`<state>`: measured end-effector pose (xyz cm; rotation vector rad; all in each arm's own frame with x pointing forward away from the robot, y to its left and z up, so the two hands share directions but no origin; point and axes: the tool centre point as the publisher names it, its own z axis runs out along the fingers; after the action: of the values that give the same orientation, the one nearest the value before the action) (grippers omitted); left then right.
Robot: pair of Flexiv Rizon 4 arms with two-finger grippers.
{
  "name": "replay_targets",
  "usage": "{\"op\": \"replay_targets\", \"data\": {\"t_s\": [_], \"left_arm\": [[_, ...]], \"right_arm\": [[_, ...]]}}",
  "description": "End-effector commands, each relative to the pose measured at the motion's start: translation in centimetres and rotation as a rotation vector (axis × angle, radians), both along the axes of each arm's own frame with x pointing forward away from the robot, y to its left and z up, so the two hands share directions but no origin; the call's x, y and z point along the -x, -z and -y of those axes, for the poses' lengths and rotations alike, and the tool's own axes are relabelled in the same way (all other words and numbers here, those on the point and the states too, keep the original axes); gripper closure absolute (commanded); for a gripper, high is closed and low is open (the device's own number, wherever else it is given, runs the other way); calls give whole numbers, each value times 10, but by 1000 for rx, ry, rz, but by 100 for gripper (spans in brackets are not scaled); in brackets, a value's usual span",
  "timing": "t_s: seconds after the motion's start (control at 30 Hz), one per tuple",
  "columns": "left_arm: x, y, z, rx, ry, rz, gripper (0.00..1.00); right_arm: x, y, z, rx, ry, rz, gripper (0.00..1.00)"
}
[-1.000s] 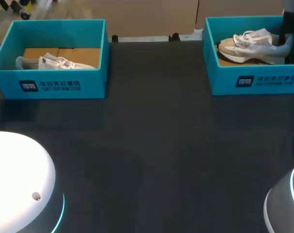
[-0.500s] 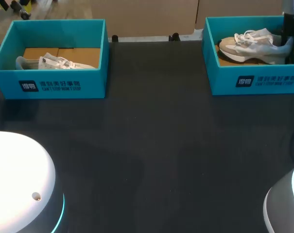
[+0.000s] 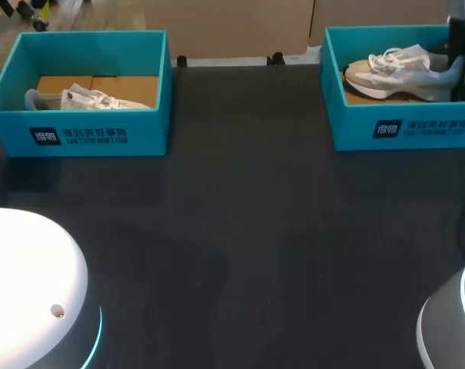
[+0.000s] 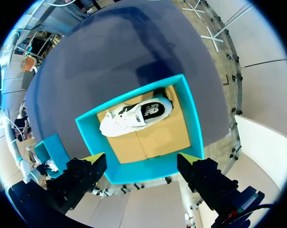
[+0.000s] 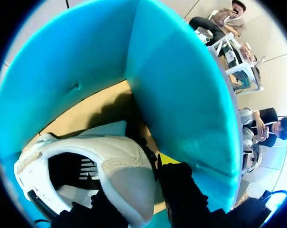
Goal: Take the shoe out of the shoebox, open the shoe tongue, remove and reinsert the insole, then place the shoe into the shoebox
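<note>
Teal shoebox (image 3: 101,137) with white lettering at the table's far left corner, matching teal box (image 3: 428,127) far right, tan cardboard floors, white shoe (image 3: 86,98) with black logo, beige-and-white shoe (image 3: 401,73), black table (image 3: 247,231), yellow tips on the left gripper (image 4: 139,159).

Right gripper (image 5: 136,179) clamped on heel of shoe (image 5: 110,156), black fingers on both sides. One yellow tip (image 5: 171,159) visible beside heel, other hidden behind shoe. White-grey upper, dark collar opening facing camera. Sitting inside teal shoebox (image 5: 181,95), close to corner, walls rising ahead and beside. Brown cardboard liner (image 5: 96,111) underneath, shadowed past heel.
</note>
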<state>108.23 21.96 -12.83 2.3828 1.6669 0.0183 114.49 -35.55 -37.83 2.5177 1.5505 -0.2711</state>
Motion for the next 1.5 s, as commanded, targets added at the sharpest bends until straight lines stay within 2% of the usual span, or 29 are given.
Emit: {"op": "replay_targets", "data": {"t_s": [0.03, 0.53, 0.93, 1.17, 1.5], "left_arm": [[1, 0, 0, -2, 0, 2, 0], [1, 0, 0, -2, 0, 2, 0], [1, 0, 0, -2, 0, 2, 0], [1, 0, 0, -2, 0, 2, 0], [1, 0, 0, -2, 0, 2, 0]], "right_arm": [[7, -19, -4, -2, 14, 2, 100], [28, -62, -27, 14, 30, 52, 100], [43, -115, -49, 22, -4, 85, 100], [46, -146, -57, 43, -28, 90, 100], [41, -174, -54, 71, -74, 88, 100]]}}
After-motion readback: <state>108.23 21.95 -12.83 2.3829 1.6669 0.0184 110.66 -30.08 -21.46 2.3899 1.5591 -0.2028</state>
